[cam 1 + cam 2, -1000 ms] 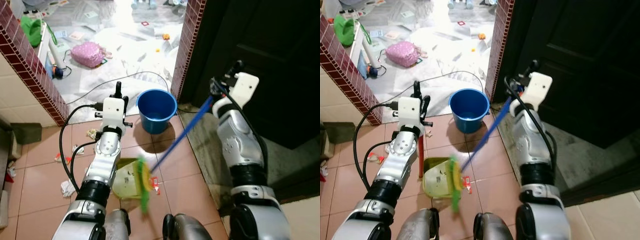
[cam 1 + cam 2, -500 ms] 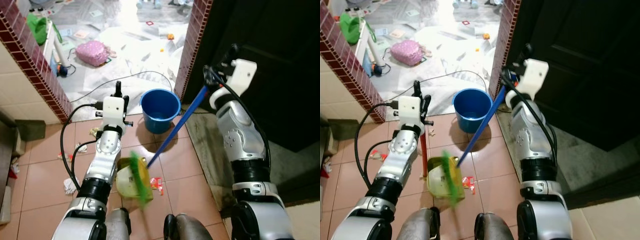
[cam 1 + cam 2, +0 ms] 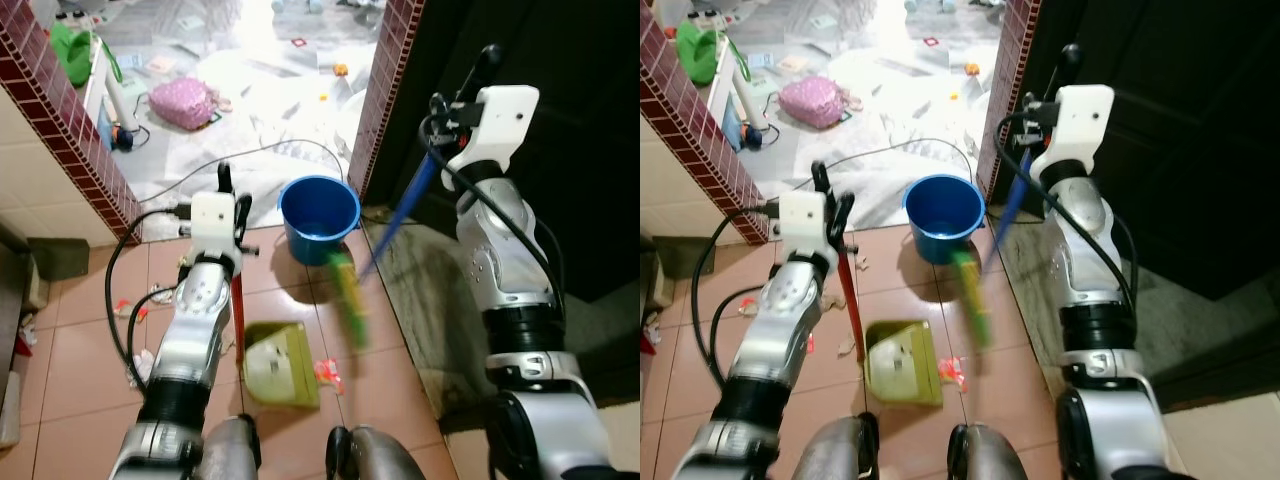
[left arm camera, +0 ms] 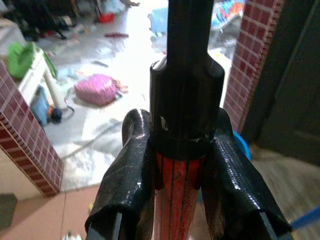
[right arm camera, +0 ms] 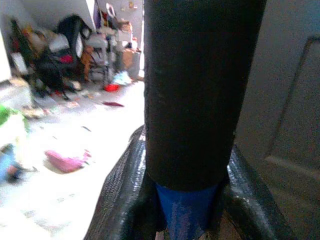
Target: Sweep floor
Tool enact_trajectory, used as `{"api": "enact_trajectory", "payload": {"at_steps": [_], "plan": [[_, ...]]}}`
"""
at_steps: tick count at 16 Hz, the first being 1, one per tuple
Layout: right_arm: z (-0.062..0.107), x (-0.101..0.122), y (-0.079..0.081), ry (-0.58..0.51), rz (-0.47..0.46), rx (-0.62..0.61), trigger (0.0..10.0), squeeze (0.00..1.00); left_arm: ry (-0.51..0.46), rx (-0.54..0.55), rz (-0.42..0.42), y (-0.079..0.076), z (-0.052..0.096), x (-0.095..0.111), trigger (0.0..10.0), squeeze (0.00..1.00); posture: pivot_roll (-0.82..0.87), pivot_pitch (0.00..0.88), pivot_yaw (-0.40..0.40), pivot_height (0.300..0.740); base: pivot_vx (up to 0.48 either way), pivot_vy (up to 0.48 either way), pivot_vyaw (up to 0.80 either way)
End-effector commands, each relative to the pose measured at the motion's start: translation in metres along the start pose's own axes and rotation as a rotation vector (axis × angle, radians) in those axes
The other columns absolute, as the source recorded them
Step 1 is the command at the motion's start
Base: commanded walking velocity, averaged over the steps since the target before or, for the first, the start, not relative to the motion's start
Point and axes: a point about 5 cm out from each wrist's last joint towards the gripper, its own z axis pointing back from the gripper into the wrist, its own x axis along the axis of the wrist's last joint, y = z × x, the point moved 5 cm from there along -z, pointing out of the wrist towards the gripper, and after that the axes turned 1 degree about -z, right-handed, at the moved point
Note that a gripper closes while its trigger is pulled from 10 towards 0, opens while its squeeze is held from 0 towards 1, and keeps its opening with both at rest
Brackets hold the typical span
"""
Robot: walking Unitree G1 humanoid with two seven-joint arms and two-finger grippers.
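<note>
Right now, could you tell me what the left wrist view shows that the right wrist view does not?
Left wrist view: the left gripper is shut on the dustpan handle, red below a black cap, with red brick walls on either side of the doorway and a green container.

Right wrist view: the right gripper is shut on the broom handle, blue below a black grip, beside a dark door.

Both: black fingers clamped on a handle, the bright littered room beyond, and the pink bag.
</note>
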Motion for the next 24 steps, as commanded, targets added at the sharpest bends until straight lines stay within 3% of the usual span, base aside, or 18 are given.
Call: {"api": "enact_trajectory", "payload": {"at_steps": [1,4,7,9,10,13,16,17,19,21,22,23,24], "plan": [[0.003,0.0,-0.001,-0.009,0.065,-0.006,10.0,0.0,0.012,-0.014,-0.021,-0.001,0.003,0.001,10.0,0.0,-0.04,0.138,-0.056,0.74,0.0,0.0,0.0],[0.011,-0.024,-0.004,0.087,0.056,-0.039,10.0,0.0,0.056,-0.016,-0.058,0.004,0.009,-0.013,10.0,0.0,-0.04,0.146,-0.063,0.74,0.0,0.0,0.0],[0.013,-0.031,-0.001,0.118,0.012,-0.044,10.0,0.0,0.105,-0.008,-0.066,0.006,0.009,-0.023,10.0,0.0,-0.05,0.155,-0.05,0.74,0.0,0.0,0.0],[0.015,-0.043,-0.003,0.174,-0.124,-0.086,10.0,0.0,0.169,0.002,-0.113,0.0,0.007,-0.032,10.0,0.0,-0.05,0.159,-0.047,0.74,0.0,0.0,0.0],[0.015,-0.043,-0.003,0.174,-0.124,-0.086,10.0,0.0,0.169,0.002,-0.113,0.0,0.007,-0.032,10.0,0.0,-0.05,0.159,-0.047,0.74,0.0,0.0,0.0],[0.014,-0.05,-0.001,0.217,-0.293,-0.107,10.0,0.0,0.177,-0.025,-0.104,-0.016,0.008,-0.033,10.0,0.0,-0.06,0.162,-0.051,0.74,0.0,0.0,0.0],[0.003,-0.035,0.013,0.213,-0.56,-0.08,10.0,0.0,0.194,-0.037,-0.075,-0.024,0.009,-0.038,10.0,0.0,-0.06,0.171,-0.057,0.74,0.0,0.0,0.0],[0.001,-0.031,0.014,0.207,-0.575,-0.072,10.0,0.0,0.198,-0.034,-0.071,-0.023,0.009,-0.038,10.0,0.0,-0.07,0.166,-0.058,0.74,0.0,0.0,0.0],[-0.003,-0.02,0.019,0.184,-0.591,-0.036,10.0,0.0,0.203,-0.019,-0.057,-0.022,0.009,-0.039,10.0,0.0,-0.07,0.165,-0.059,0.74,0.0,0.0,0.0],[-0.006,-0.011,0.019,0.149,-0.539,-0.002,10.0,0.0,0.203,-0.012,-0.055,-0.022,0.008,-0.039,10.0,0.0,-0.07,0.167,-0.061,0.74,0.0,0.0,0.0],[-0.009,0.01,0.01,0.043,-0.379,0.025,10.0,0.0,0.19,0.004,-0.073,-0.017,0.007,-0.035,10.0,0.0,-0.07,0.176,-0.059,0.74,0.0,0.0,0.0],[-0.01,0.014,0.009,0.021,-0.347,0.033,10.0,0.0,0.184,0.006,-0.08,-0.016,0.007,-0.034,10.0,0.0,-0.07,0.176,-0.059,0.74,0.0,0.0,0.0],[-0.009,0.022,0.006,-0.021,-0.227,0.046,10.0,0.0,0.18,0.005,-0.088,-0.015,0.007,-0.033,10.0,0.0,-0.07,0.176,-0.059,0.74,0.0,0.0,0.0]]}}
